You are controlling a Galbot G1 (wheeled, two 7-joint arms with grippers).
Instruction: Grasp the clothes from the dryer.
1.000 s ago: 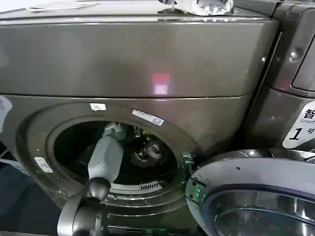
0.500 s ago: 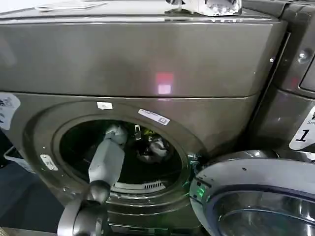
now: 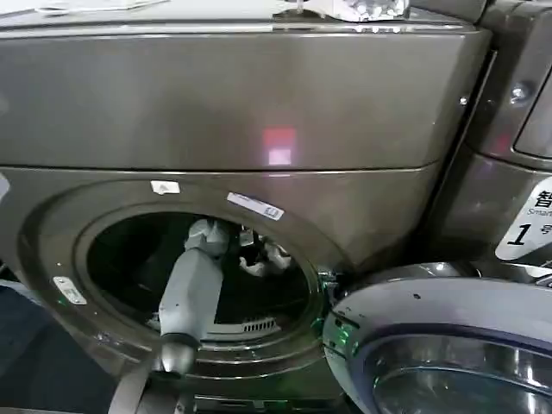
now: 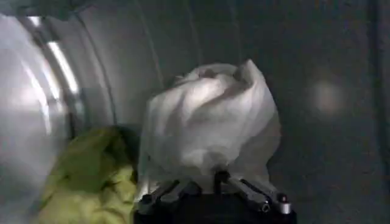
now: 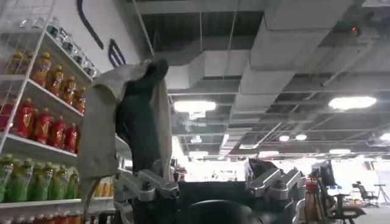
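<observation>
The dryer (image 3: pixel 241 103) is a large brown-grey front-loader with a pink light, and its round porthole stands open. My left arm reaches into the drum. There my left gripper (image 3: pixel 250 250) is shut on the whitish-grey bundle of clothes (image 3: pixel 269 257). In the left wrist view that bundle (image 4: pixel 210 119) bulges up from between the fingers of the left gripper (image 4: pixel 210 185). The lime-green bundle (image 4: pixel 91 179) lies beside it against the drum wall. My right gripper (image 5: pixel 210 179) points up at a ceiling, away from the dryer, and is open. A grey and dark cloth (image 5: pixel 131 119) hangs over one of its fingers.
The dryer's round door (image 3: pixel 448 345) swings open at the lower right, close to the porthole rim. A second machine with a white "1" sticker (image 3: pixel 526 224) stands to the right. The right wrist view shows shelves of drink bottles (image 5: pixel 36 122).
My left gripper has lifted the whitish-grey bundle a little higher inside the drum. The head view has shifted slightly sideways and back.
</observation>
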